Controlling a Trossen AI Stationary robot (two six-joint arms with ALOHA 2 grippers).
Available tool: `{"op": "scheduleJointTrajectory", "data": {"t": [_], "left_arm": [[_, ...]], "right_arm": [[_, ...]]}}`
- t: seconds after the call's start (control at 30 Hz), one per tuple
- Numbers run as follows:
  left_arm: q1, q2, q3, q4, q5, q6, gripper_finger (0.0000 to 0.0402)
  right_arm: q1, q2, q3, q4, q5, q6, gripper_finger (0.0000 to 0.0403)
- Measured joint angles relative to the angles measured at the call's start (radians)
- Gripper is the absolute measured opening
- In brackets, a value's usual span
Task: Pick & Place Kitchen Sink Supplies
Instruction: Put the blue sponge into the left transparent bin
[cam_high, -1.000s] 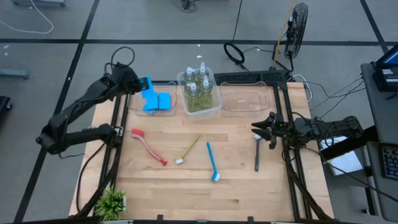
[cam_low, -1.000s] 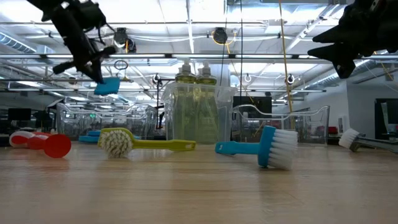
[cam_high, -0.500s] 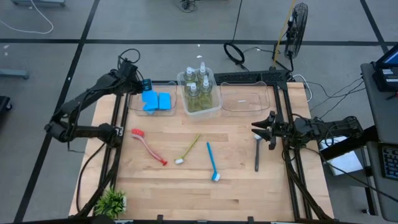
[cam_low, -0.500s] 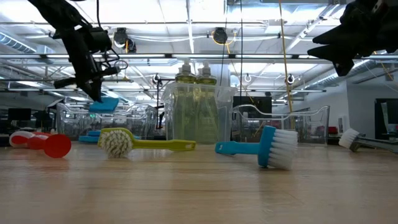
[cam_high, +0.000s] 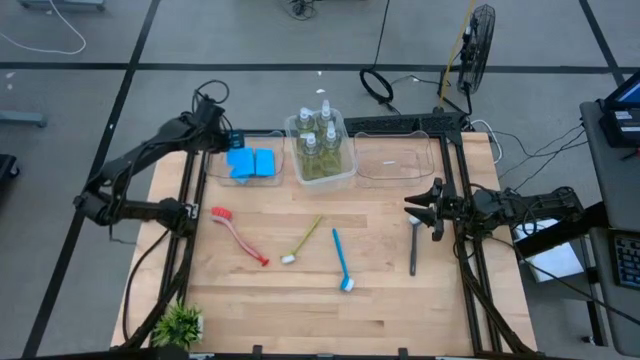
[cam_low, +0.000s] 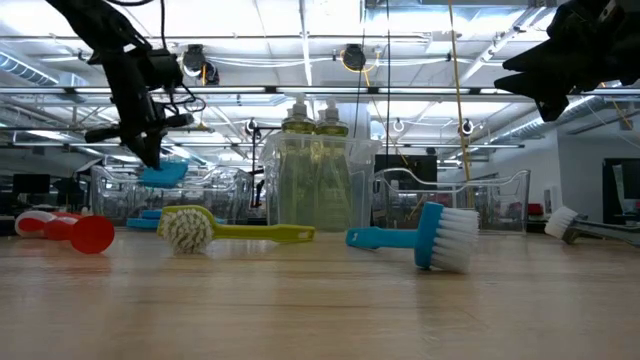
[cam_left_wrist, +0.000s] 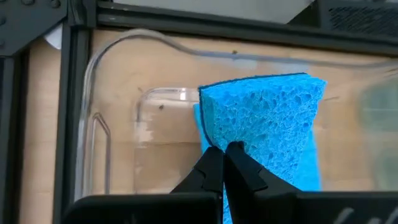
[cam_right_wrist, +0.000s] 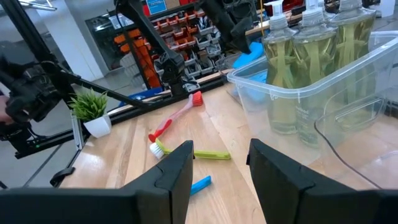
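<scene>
My left gripper (cam_high: 226, 140) is shut on a blue sponge (cam_left_wrist: 261, 124) over the left clear bin (cam_high: 212, 168), where other blue sponges (cam_high: 262, 164) lie. In the low view the held sponge (cam_low: 163, 173) is at about rim height. Pump bottles (cam_high: 320, 140) stand in the middle bin. The red brush (cam_high: 238, 235), yellow-green brush (cam_high: 303, 240) and blue brush (cam_high: 341, 260) lie flat on the table. My right gripper (cam_high: 412, 204) is open, raised above the table, just beyond the dark grey brush (cam_high: 413, 246). My left gripper pinches the blue sponge by one edge (cam_left_wrist: 219, 140) between its two fingertips (cam_left_wrist: 239, 154). The fingers come slanting down from the table's left side. The sponge stands out past the fingertips over the bin; whether it rests on the sponges below, I cannot tell.
An empty clear bin (cam_high: 395, 160) stands at the far right, next to the bottle bin (cam_high: 343, 180). A small potted plant (cam_high: 180, 325) sits at the near left corner. Bare wood shows along the near edge. Black frame rails (cam_high: 186, 220) run along both sides.
My left gripper has moved down, lowering the blue sponge from above the left bin to about rim height. It has stayed shut on the sponge.
</scene>
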Motion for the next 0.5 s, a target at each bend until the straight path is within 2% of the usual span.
{"op": "scheduleJointTrajectory", "data": {"t": [0.17,0.5], "left_arm": [[-0.025,0.029,0.000,-0.008,-0.070,0.005,0.0000],[-0.029,0.032,0.000,-0.008,-0.081,-0.002,0.0009]], "right_arm": [[0.000,0.000,0.000,0.000,-0.001,0.000,0.0142],[0.000,0.000,0.000,-0.002,-0.001,-0.008,0.0142]]}}
